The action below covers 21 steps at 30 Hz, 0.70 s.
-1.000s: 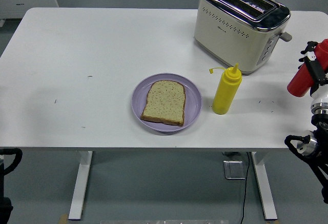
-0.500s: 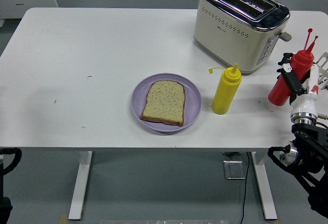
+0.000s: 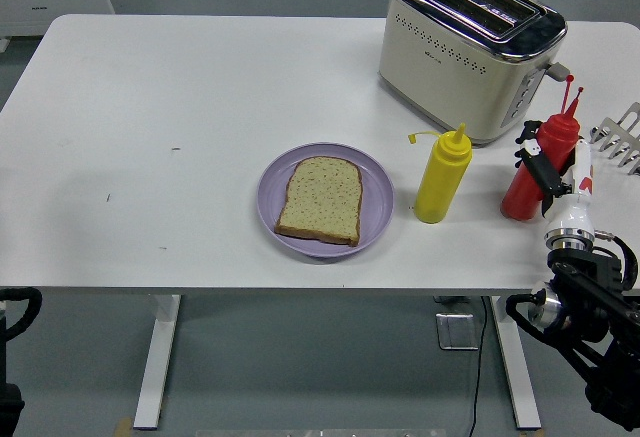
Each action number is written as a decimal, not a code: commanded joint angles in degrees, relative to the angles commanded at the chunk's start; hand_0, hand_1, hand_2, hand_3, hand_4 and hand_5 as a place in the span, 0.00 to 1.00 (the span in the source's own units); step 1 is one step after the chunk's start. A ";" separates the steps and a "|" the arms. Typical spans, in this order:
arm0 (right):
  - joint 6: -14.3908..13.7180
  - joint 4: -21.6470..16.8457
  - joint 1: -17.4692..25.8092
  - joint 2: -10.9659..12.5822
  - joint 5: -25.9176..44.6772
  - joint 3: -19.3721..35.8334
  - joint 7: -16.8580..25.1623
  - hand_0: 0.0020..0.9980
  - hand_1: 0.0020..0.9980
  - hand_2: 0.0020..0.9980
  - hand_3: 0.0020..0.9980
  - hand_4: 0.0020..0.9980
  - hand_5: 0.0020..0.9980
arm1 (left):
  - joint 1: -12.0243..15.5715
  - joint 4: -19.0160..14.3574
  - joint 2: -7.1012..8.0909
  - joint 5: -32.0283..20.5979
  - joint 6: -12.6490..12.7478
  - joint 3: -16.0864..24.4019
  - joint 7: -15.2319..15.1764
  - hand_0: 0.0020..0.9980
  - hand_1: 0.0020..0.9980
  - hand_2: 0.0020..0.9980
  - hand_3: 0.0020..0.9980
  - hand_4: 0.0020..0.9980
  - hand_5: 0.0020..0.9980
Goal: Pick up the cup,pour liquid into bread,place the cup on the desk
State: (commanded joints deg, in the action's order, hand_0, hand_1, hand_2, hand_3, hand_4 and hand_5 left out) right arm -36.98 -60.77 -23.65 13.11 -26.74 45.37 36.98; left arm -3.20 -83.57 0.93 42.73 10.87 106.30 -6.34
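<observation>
A slice of bread (image 3: 320,199) lies on a purple plate (image 3: 377,197) at the table's front middle. No cup shows. My right hand (image 3: 552,175) is shut on a red squeeze bottle (image 3: 530,169), which tilts slightly, right of a yellow squeeze bottle (image 3: 441,175). I cannot tell whether the red bottle's base touches the table. My right arm (image 3: 585,297) comes up from the lower right corner. My left arm (image 3: 15,309) rests below the table's edge at the lower left.
A cream and chrome toaster (image 3: 465,52) stands at the back right, behind both bottles. A metal rack (image 3: 620,137) shows at the right edge. The white table (image 3: 150,137) is bare on its left half.
My right hand has carried the red bottle left and down from the right edge to just right of the yellow bottle. The left arm has not moved.
</observation>
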 joint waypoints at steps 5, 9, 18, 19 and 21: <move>0.00 0.59 -0.34 -0.26 0.02 0.43 0.00 0.24 0.29 0.36 0.40 0.32 0.19 | 0.00 -0.01 -0.01 0.00 -0.01 0.02 -0.01 0.78 0.80 0.81 0.73 0.63 1.00; 0.00 0.99 -0.58 -0.38 -0.26 0.64 0.00 0.25 0.29 0.36 0.41 0.32 0.19 | 0.02 -0.01 -0.01 0.00 -0.02 0.03 -0.01 0.78 0.80 0.82 0.73 0.64 1.00; 0.00 1.77 -0.81 -0.63 -0.33 0.44 0.00 0.26 0.29 0.37 0.41 0.33 0.18 | -0.01 -0.02 -0.02 0.02 -0.05 0.02 0.01 0.78 0.80 0.82 0.73 0.64 1.00; 0.00 1.79 -0.81 -0.63 -0.31 0.41 0.00 0.26 0.29 0.37 0.41 0.33 0.18 | -0.01 -0.02 -0.02 0.02 -0.05 0.02 0.01 0.78 0.80 0.82 0.73 0.64 1.00; 0.00 1.99 -0.74 -0.65 -0.23 0.28 0.00 0.30 0.35 0.39 0.42 0.37 0.17 | -0.06 -0.03 -0.02 0.02 -0.05 0.01 0.01 0.78 0.80 0.82 0.73 0.64 1.00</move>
State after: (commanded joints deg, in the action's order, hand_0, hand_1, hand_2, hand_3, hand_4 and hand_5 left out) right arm -36.98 -58.78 -24.40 12.46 -26.97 45.65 36.98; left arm -3.26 -83.60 0.90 42.75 10.82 106.31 -6.33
